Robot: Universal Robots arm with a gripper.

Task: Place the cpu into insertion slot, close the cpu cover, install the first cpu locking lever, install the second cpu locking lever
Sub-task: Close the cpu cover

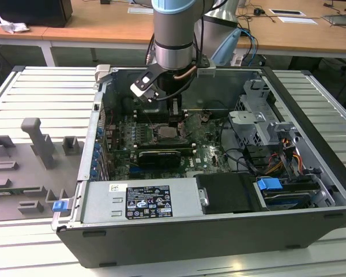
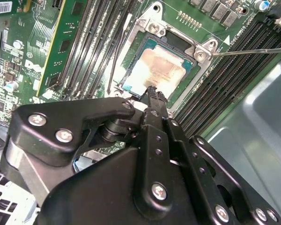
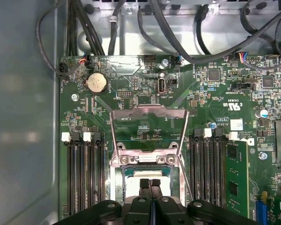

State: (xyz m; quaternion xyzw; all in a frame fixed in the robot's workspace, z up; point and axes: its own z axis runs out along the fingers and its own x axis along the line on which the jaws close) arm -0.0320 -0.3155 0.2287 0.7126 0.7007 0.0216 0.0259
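Second wrist view showed the black jaws drawn together with nothing between them, their tips at the edge of the cpu (image 2: 157,70); whether they touched it I could not tell. The cpu lay flat inside the insertion slot (image 2: 202,47). Beyond it, in the first wrist view, the cpu cover (image 3: 147,111) stood tilted open above the green motherboard (image 3: 131,84). In the exterior view the arm (image 1: 173,34) reached down into the open computer case (image 1: 219,231) on the slatted worktop (image 1: 40,98).
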